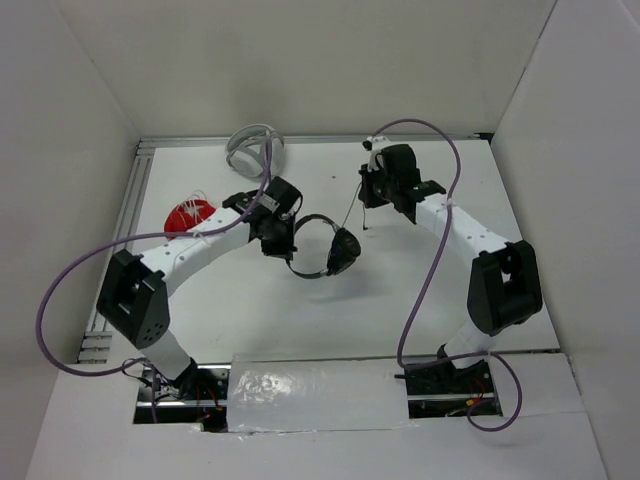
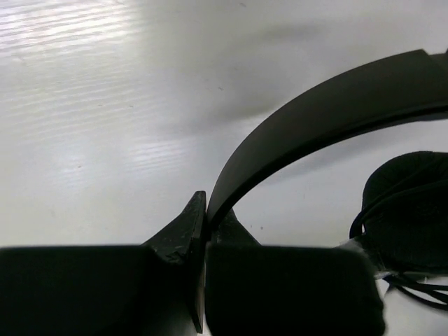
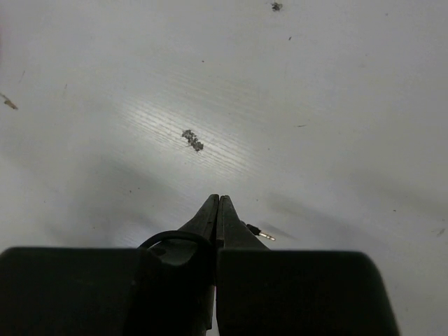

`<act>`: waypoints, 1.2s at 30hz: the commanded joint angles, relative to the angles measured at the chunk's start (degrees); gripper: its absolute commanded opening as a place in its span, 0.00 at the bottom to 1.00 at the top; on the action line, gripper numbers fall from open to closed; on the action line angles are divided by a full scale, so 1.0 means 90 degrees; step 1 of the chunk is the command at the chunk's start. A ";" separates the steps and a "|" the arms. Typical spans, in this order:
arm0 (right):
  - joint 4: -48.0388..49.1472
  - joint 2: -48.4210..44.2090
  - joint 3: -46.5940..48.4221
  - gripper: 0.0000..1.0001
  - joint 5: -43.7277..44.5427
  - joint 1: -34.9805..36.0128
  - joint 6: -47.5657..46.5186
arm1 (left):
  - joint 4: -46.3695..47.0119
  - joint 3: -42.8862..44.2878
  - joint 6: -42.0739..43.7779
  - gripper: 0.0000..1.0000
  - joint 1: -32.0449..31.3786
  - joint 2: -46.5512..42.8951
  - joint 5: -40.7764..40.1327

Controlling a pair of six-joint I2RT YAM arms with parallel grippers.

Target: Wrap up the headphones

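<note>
Here, left gripper (image 2: 208, 217) clamps the headphones (image 1: 343, 250); right gripper (image 3: 218, 204) pinches the cable (image 1: 352, 208). Holding it taut should give tidy loops.

Both arms bent inward; left hand (image 1: 284, 246) clamped on headphones (image 1: 343, 250); right hand (image 1: 367, 194) pinched shut on cable (image 1: 352, 207).

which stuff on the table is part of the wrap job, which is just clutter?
In the job:
- black headphones, headband held in the left gripper
- their cable, pinched in the right gripper

Lying about:
- grey-white headphones, far edge of the table
- red thing with white strings, beside the left arm
</note>
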 commanded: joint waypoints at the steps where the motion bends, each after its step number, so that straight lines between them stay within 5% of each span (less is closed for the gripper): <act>1: -0.0420 -0.0539 0.0536 0.00 0.0644 0.0044 -0.0153 | -0.0797 0.0659 -0.0613 0.00 -0.0127 0.0445 -0.1151; 9: -0.0714 -0.0803 0.0711 0.00 0.1553 0.0835 -0.0417 | -0.2555 0.1724 -0.1745 0.00 -0.0351 0.2067 -0.2491; 21: -0.1904 -0.1164 0.1083 0.00 0.1661 0.1841 0.0061 | -0.1952 0.2231 -0.1230 0.00 -0.0186 0.2244 -0.2140; 36: -0.2316 -0.1838 0.0908 0.03 -0.0214 0.2037 0.0091 | -0.3494 0.3766 -0.2294 0.00 0.0556 0.3046 -0.2823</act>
